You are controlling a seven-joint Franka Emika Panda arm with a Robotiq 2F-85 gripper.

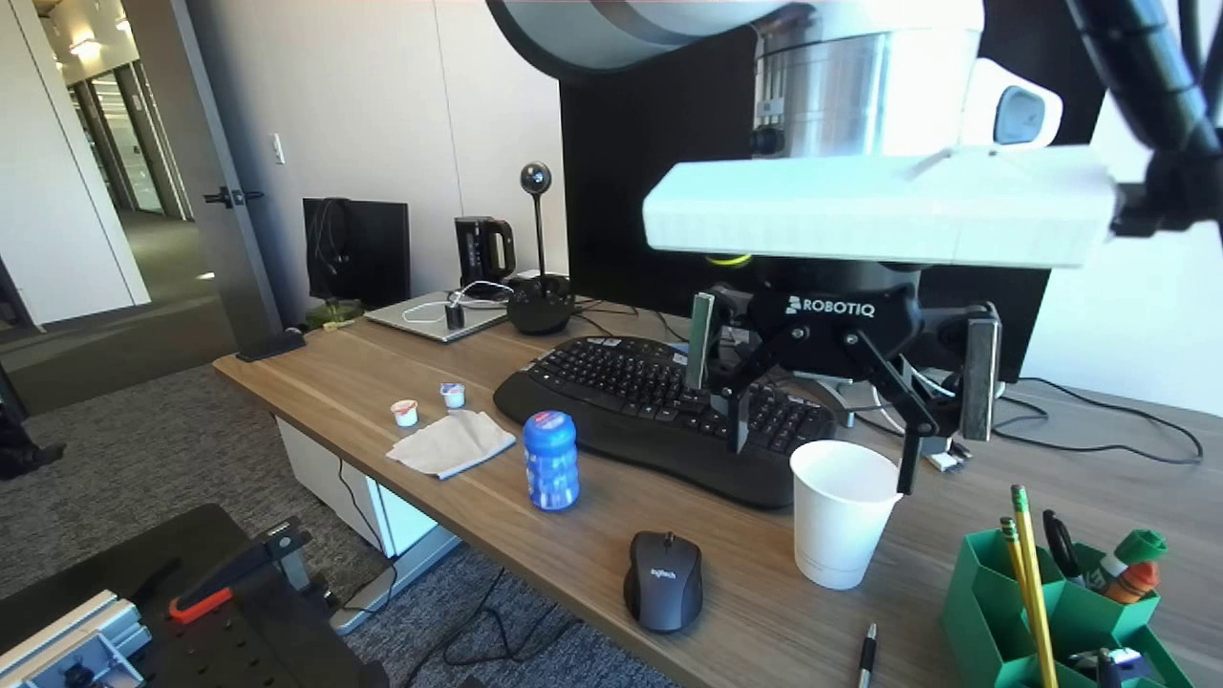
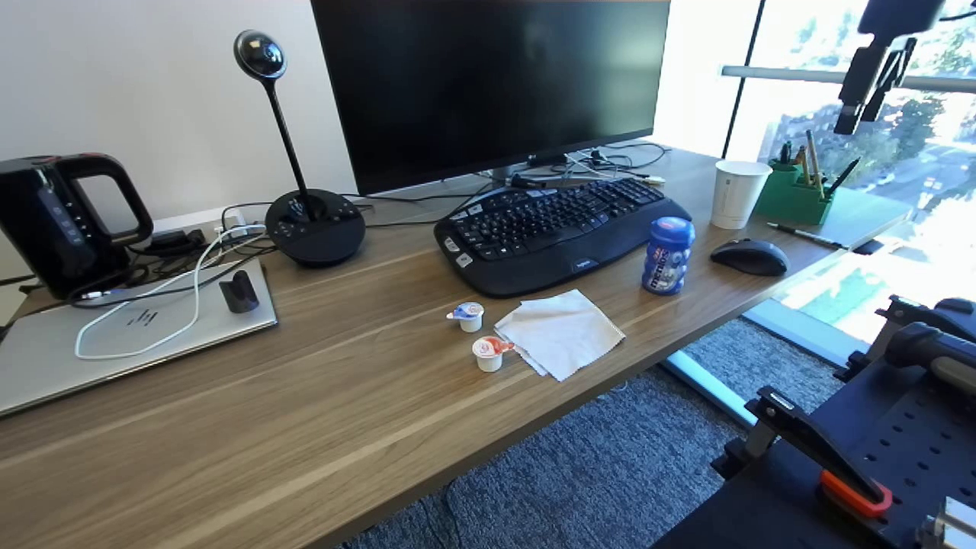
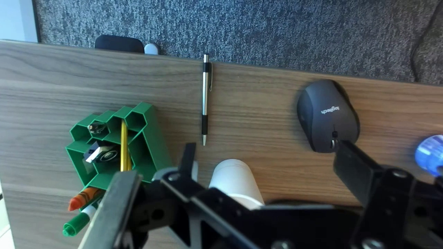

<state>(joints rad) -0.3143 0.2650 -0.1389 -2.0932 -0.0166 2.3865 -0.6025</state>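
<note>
And here's the white cup (image 1: 833, 540), upright on the desk (image 2: 343, 427), mouth up on its narrower foot, presumably stood that way ready to hold something. It looks nearest to the end effector (image 1: 823, 466), whose fingers are spread wide with nothing between them. One fingertip seems to cross the cup's rim there, yet in an exterior view the fingers (image 2: 846, 122) hang well above the desk!

Just out from the cup, the pen (image 3: 205, 97) lies flat, clip to the side, which probably stops it rolling. Beside that, the green organizer (image 3: 157, 148): pencils (image 3: 124, 145) lean in it, the compartments apparently too roomy to keep them straight.

Over on the cup's opposite side sits the mouse (image 1: 664, 583), near the keyboard (image 2: 549, 221), about where a user's hand would want it. Further along, a blue bottle (image 2: 668, 255) stands capped by the keyboard's front edge, then a cloth (image 2: 560, 335) spread flat, with two small tubs (image 2: 489, 355) just beside it, lids on, likely to keep their contents in. Behind the keyboard, the monitor (image 2: 496, 91) faces the desk's front, as if for someone typing.
</note>
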